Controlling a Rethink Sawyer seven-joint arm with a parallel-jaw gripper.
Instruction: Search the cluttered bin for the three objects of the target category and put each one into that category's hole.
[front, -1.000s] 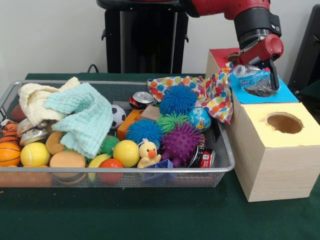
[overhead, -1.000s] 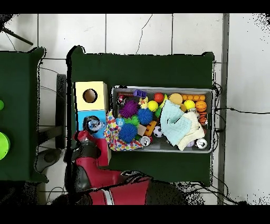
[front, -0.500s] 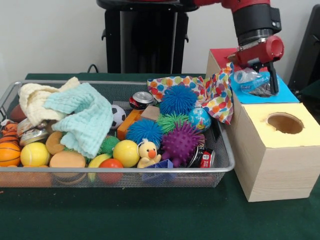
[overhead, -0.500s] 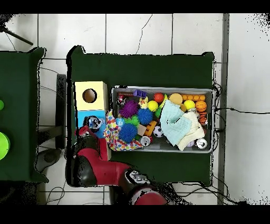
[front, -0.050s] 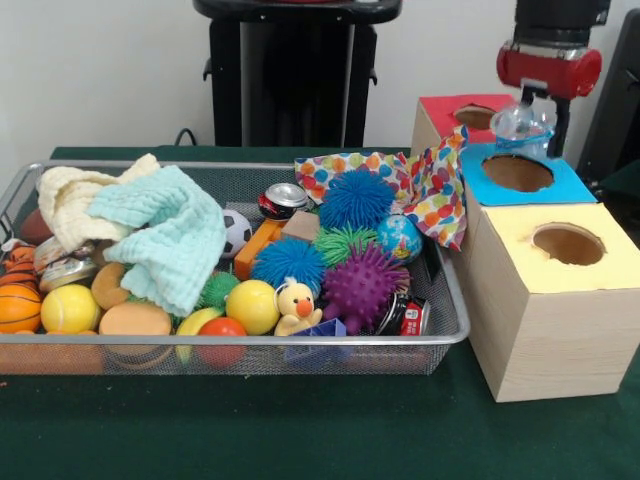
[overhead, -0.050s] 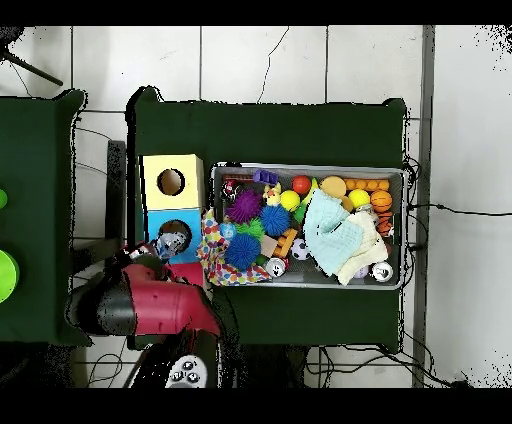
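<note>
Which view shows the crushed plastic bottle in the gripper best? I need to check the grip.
The front view: the plastic bottle hangs clear below the gripper, above the blue hole. Overhead, it is only a small pale blob beside the arm.

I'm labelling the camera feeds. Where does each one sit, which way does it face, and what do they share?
Front view: low, across the table, facing the bin and boxes; only the gripper, holding a plastic bottle, shows at top right.
Overhead view: above, looking straight down; the red arm enters from the bottom.
Shared: bin, yellow box and blue box, dotted cloth, bottle.
</note>
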